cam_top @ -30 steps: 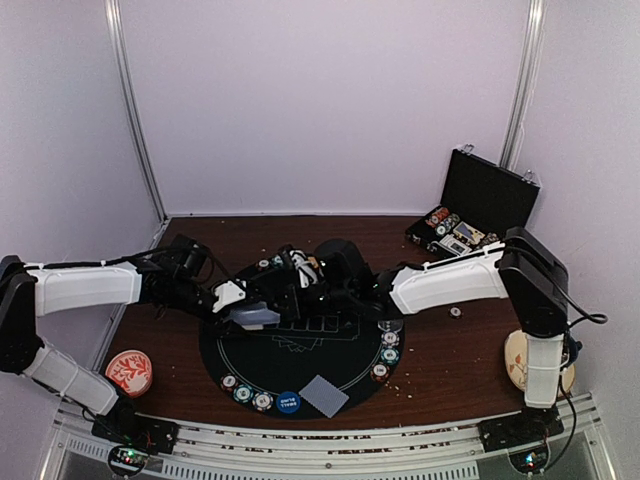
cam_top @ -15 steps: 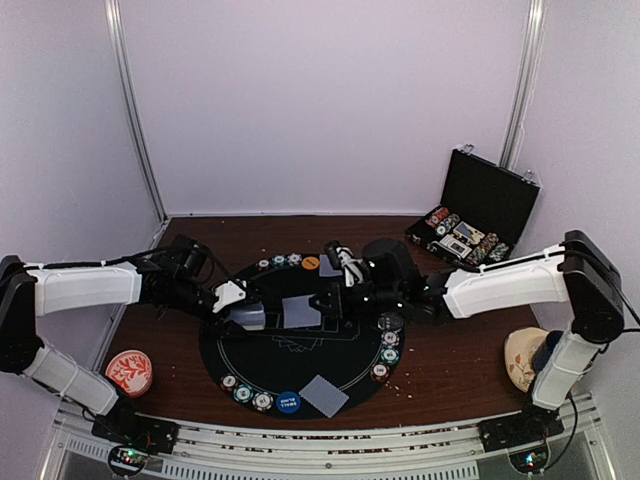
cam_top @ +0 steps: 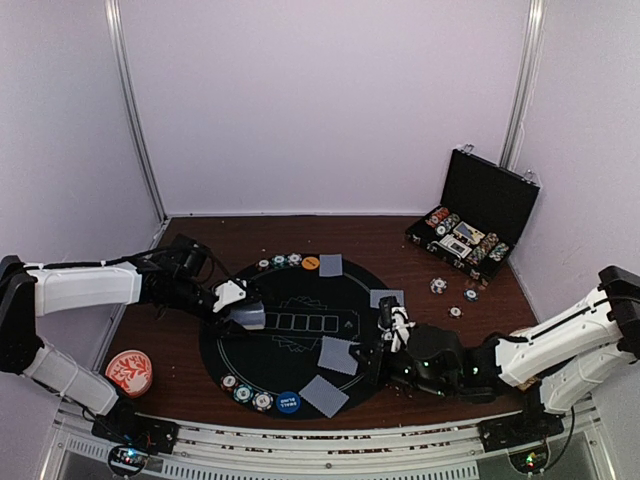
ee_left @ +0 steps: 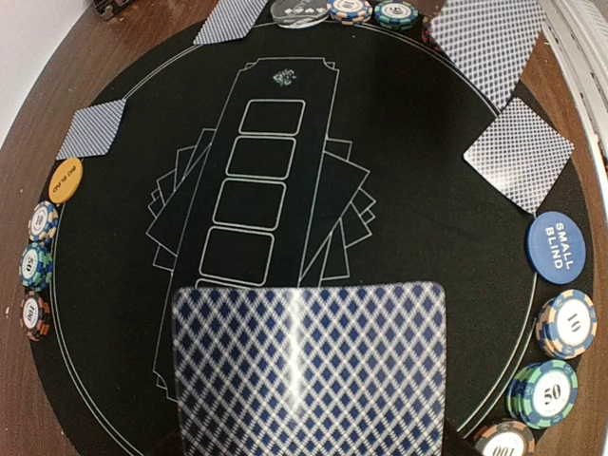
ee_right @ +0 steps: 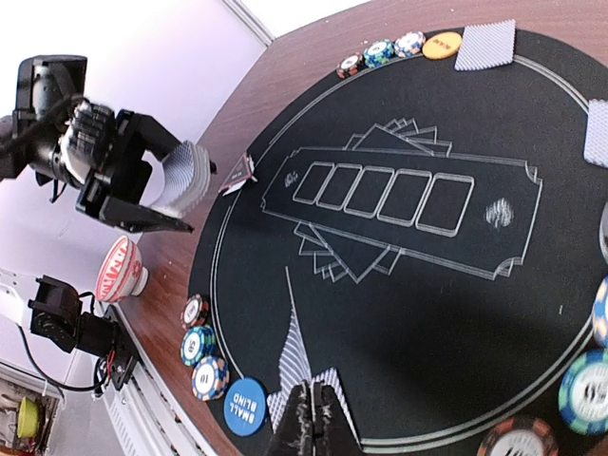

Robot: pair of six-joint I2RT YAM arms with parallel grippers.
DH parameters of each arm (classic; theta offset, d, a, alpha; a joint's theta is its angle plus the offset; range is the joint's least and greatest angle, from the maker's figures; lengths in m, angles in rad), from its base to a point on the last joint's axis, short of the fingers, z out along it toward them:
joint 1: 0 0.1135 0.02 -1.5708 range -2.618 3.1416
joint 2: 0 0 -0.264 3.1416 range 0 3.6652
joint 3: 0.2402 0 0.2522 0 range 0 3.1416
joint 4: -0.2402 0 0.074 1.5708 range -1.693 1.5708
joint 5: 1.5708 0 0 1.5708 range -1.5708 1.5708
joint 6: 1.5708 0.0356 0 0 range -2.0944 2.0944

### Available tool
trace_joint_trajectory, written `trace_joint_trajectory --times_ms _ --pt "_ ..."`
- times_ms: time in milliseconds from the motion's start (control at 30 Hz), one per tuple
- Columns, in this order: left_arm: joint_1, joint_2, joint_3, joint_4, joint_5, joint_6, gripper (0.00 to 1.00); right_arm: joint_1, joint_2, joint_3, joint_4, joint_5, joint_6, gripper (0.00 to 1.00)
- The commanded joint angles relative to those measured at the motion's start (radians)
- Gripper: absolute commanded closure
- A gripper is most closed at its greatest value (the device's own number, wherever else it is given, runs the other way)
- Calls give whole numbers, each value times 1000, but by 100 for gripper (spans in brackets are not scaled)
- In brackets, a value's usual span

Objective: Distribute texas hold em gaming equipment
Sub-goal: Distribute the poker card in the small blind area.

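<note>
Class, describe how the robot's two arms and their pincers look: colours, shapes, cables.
The left arm and right arm have smooth white shell links joined by black joints. A thin black cable runs along the left one. The left pincer and right pincer are black, with white pieces behind them.

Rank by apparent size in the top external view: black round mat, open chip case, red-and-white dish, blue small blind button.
1. black round mat
2. open chip case
3. red-and-white dish
4. blue small blind button
The case sits farthest back, so it likely looks smaller than it is; the order is unaffected.
</note>
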Motion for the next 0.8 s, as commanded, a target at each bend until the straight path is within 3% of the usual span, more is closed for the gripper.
trace_joint_trajectory --times_ms 0,333,767 --pt "3 -4 5 31 5 -9 88 115 59 -45 149 262 105 100" --pt "3 -6 4 30 4 -8 88 283 235 -18 273 457 207 100" --pt "3 -2 4 32 5 -7 88 300 446 -51 559 449 307 100"
